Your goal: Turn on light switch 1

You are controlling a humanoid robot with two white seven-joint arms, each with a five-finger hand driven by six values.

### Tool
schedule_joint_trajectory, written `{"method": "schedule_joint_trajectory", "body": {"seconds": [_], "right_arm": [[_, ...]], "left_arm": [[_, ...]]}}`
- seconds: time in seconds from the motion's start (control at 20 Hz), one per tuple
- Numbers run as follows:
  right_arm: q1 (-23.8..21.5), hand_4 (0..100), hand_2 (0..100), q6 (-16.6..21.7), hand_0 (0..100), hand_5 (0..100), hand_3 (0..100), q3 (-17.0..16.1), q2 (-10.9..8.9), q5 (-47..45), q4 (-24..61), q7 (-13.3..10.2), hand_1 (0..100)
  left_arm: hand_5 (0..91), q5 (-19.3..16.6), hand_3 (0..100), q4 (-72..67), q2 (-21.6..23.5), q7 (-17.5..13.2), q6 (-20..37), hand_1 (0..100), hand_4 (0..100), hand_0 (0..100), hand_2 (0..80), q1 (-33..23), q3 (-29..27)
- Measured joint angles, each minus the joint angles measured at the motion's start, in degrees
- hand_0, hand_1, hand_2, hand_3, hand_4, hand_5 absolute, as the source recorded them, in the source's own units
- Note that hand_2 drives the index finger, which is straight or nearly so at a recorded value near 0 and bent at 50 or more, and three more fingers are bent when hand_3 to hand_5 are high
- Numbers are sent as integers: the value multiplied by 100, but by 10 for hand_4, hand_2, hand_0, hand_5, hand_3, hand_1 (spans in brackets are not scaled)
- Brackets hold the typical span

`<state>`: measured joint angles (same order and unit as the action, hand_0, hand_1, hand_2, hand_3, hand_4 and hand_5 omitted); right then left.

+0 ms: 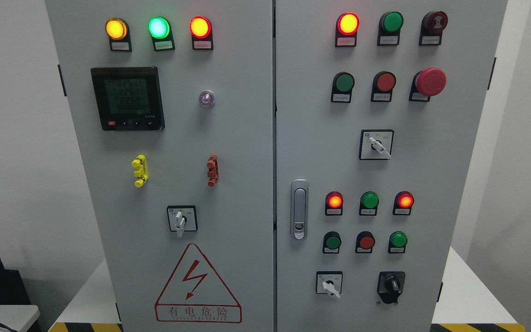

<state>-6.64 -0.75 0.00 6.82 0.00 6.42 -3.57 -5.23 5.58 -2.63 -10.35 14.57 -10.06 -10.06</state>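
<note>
You face a grey cabinet (247,138) with two doors; neither of your hands is in view, so their state cannot be told. Left door: three lit lamps along the top, amber (116,29), green (159,27) and red (200,26); below them a meter (127,98) with a lit display; a yellow clip (139,170) and a red clip (212,170); a rotary switch (182,219), handle pointing down; a warning triangle (197,286) at the bottom. Right door: a latch (299,210) at its left edge; rows of lamps and buttons; an emergency stop (430,82) at upper right; rotary switches at mid-height (376,145) and at the bottom (329,283), and a black knob (391,286) at lower right. Labels are too small to read; you cannot tell which control is switch 1.
</note>
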Motion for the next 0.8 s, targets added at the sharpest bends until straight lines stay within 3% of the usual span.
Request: {"method": "schedule_joint_trajectory", "body": {"seconds": [0.25, 0.8], "right_arm": [[0, 0, 0, 0, 120, 0, 0, 0, 0, 0, 0, 0, 389], [0, 0, 0, 0, 120, 0, 0, 0, 1, 0, 0, 0, 389]], "left_arm": [[111, 26, 0, 9, 56, 67, 0, 0, 60, 580, 0, -7, -2], [95, 440, 0, 326, 354, 253, 22, 0, 120, 580, 0, -241, -40]]}}
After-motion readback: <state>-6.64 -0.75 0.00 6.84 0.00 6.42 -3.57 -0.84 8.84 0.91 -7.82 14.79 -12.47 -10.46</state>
